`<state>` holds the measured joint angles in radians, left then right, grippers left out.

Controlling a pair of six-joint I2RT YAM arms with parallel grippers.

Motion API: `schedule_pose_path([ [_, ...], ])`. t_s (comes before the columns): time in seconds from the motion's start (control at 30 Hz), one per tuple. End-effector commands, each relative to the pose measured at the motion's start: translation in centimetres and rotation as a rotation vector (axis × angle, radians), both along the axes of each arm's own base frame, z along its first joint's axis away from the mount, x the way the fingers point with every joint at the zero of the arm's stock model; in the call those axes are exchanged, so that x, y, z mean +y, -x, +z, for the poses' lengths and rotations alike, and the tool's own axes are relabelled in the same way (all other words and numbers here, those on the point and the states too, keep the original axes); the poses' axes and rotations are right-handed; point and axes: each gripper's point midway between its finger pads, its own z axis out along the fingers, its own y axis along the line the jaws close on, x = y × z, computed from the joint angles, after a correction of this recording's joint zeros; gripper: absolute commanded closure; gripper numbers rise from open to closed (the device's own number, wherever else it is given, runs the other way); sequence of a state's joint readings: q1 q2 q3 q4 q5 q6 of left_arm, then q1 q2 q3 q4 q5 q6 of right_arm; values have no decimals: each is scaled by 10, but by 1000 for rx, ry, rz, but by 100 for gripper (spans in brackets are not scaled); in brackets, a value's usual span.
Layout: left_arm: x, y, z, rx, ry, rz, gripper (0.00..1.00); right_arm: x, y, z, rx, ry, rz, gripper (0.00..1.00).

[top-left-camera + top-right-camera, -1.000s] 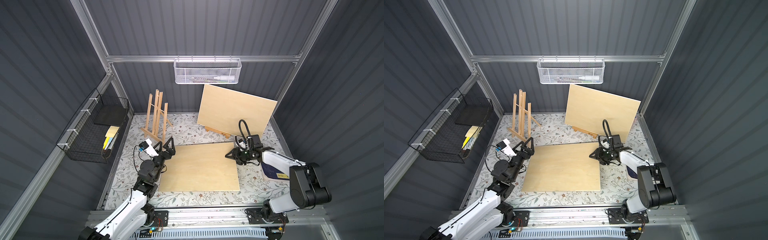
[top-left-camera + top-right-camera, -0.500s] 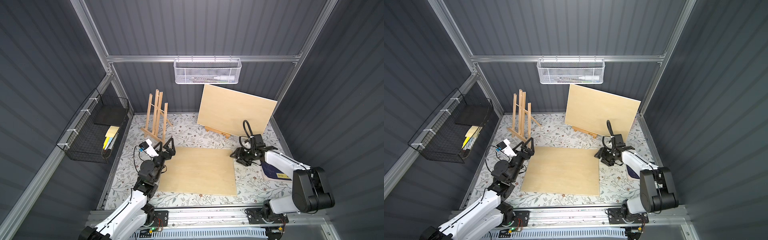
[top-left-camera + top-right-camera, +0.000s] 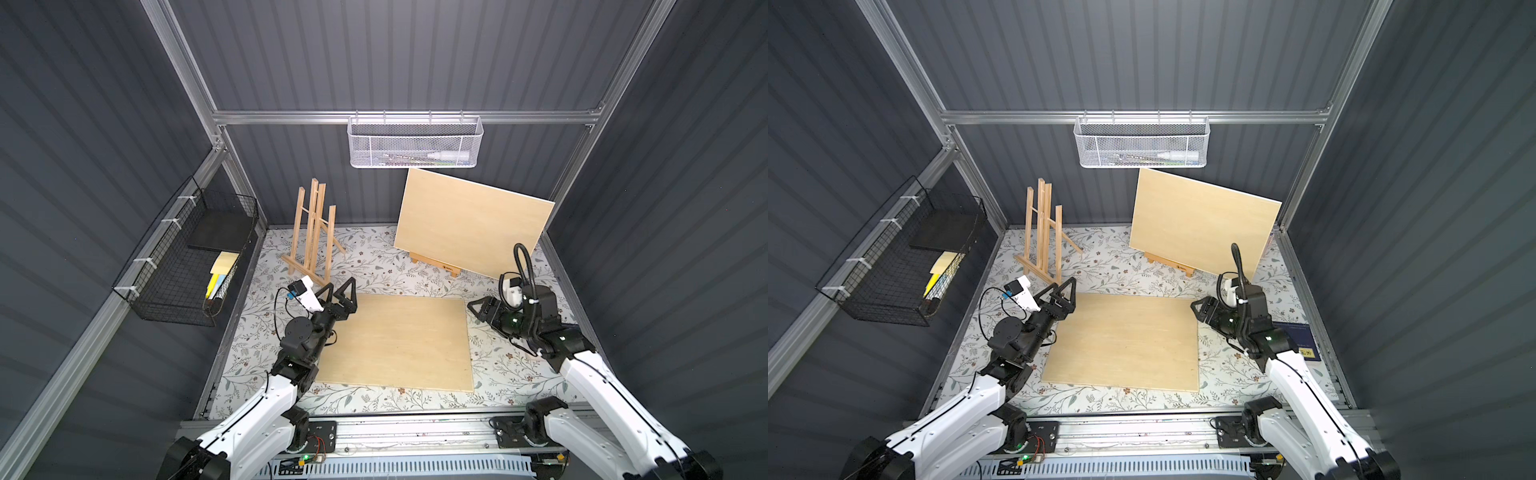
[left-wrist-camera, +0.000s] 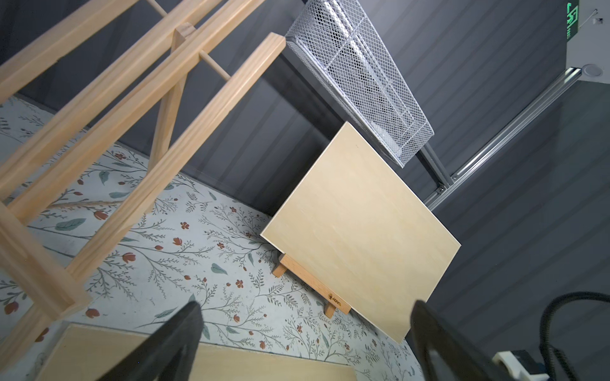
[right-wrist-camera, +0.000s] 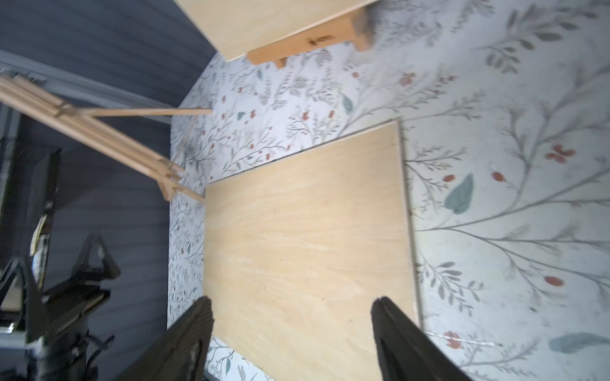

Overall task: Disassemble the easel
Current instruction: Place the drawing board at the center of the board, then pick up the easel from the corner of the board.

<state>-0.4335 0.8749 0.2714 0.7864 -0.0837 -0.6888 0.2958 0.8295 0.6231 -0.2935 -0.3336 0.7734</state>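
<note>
A bare wooden easel (image 3: 313, 232) stands upright at the back left, also close in the left wrist view (image 4: 132, 132). A second, low easel (image 3: 434, 264) at the back right carries a leaning wooden board (image 3: 471, 224). Another board (image 3: 399, 340) lies flat on the floral mat. My left gripper (image 3: 340, 284) is open and empty over that flat board's far left corner, just in front of the bare easel. My right gripper (image 3: 478, 309) is open and empty at the flat board's right edge; between its fingers the right wrist view shows the flat board (image 5: 307, 231).
A black wire basket (image 3: 187, 266) with a dark slab and yellow sheets hangs on the left wall. A white mesh basket (image 3: 415, 141) hangs on the back rail. A dark blue booklet (image 3: 1296, 336) lies under the right arm. Walls close in on three sides.
My right gripper has opened, let go of the flat board's right edge and drawn back to the right. The board has settled flat on the mat. The left arm has moved slightly to the right.
</note>
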Motion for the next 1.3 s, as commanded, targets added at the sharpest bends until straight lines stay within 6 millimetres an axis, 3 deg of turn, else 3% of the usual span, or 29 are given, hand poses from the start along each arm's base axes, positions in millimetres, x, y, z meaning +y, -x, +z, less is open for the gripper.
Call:
schedule_pose_path([
  [0.0,-8,7,17,-58,14,-51,1,22,-9,60,-242,-29,-22,20],
  [0.13,-5,10,14,-57,41,-47,1,70,-13,110,-390,1,45,20],
  [0.3,-8,10,3,-29,70,-60,1,154,-29,159,-584,113,127,19],
  [0.43,3,11,-1,-14,81,-5,1,217,-68,178,-678,74,125,19],
  [0.57,10,16,-1,-18,113,17,1,280,-103,182,-779,67,190,19],
  [0.73,9,13,-15,18,123,20,1,337,-144,184,-884,68,202,19],
  [0.9,12,4,-27,55,92,64,1,362,-178,170,-942,89,159,19],
  [1.17,15,0,-34,71,63,91,1,358,-220,124,-861,10,215,20],
  [1.27,17,0,-33,66,58,103,1,364,-223,110,-841,-17,267,22],
])
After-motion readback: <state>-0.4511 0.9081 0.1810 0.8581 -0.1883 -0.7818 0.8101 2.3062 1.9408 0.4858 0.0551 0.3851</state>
